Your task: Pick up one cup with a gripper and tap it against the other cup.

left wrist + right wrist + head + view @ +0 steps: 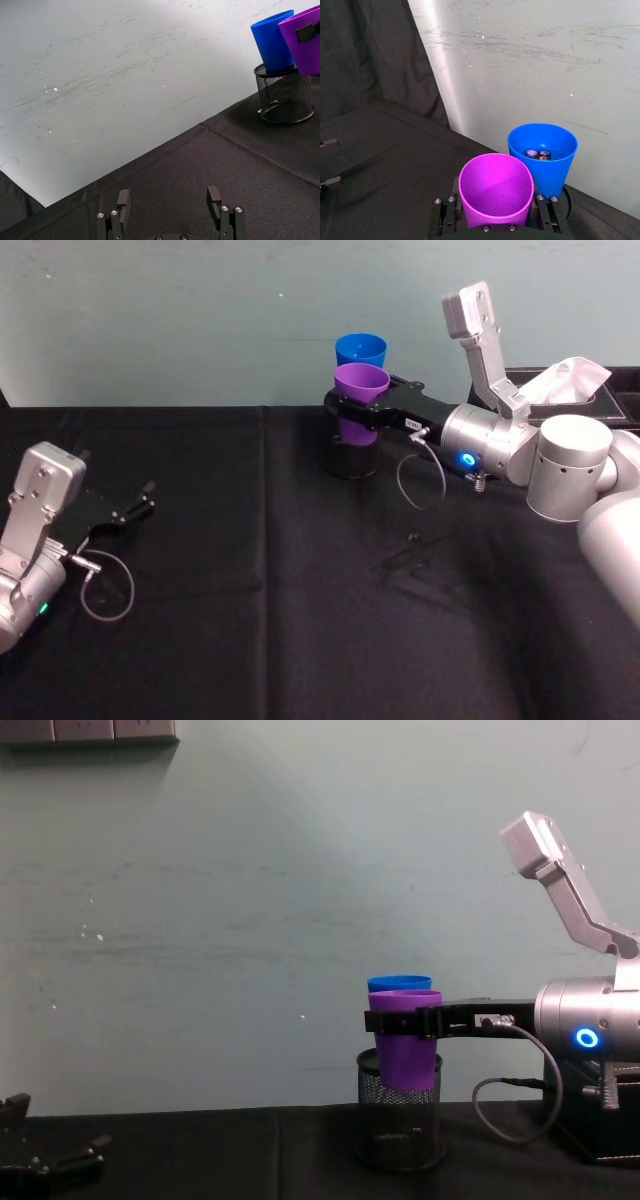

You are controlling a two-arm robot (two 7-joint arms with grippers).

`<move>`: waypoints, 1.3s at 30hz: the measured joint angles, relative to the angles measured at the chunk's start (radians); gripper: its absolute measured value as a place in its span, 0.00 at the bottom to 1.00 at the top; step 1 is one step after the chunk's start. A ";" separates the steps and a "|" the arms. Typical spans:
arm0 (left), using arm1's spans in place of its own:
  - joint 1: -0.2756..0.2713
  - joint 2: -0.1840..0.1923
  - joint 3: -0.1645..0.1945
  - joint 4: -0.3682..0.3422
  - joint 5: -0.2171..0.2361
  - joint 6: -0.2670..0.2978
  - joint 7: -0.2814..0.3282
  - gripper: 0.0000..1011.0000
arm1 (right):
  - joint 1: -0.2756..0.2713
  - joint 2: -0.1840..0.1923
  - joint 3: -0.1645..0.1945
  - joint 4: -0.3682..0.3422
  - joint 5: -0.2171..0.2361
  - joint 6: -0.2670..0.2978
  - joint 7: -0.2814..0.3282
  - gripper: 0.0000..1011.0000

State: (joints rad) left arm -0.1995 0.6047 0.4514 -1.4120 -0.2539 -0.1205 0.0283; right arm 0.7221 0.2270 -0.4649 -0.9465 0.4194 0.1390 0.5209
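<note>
Right tool out at 1 o'clock of the table in the head view, extended from the 3 o'clock side on its silver arm with the blue ring lit: clamped on the purple cup, a thin black finger on either side of the cup just under the rim. Purple cup upright, mouth up, clear of the table, empty inside in the right wrist view, seated squarely between the fingers. Directly at 12 o'clock of it, on the far side, the blue cup, also upright, standing on top of the black mesh pen holder, its rim a little above the purple one in the chest view. Rims of the two cups either touching or just beside each other; no telling which from these views. Base of the purple cup at about the level of the holder's rim, on the holder's 6 o'clock side. At the bottom of the blue cup, two small metal-capped cylinders, batteries by the look. Left tool far off between 9 and 10 o'clock of the table, well apart from both cups, low over the table, fingers spread with nothing between them.
</note>
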 joint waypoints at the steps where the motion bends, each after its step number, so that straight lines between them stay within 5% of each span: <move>1: 0.000 0.000 0.000 0.000 0.000 0.000 0.000 0.99 | 0.000 0.000 0.000 0.000 0.000 0.000 0.000 0.71; 39: 0.000 0.000 0.000 0.000 0.000 0.000 0.000 0.99 | 0.000 0.000 0.000 0.001 0.000 0.000 0.000 0.71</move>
State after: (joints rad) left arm -0.1995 0.6047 0.4514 -1.4120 -0.2539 -0.1205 0.0283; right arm 0.7220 0.2270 -0.4653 -0.9456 0.4195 0.1390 0.5208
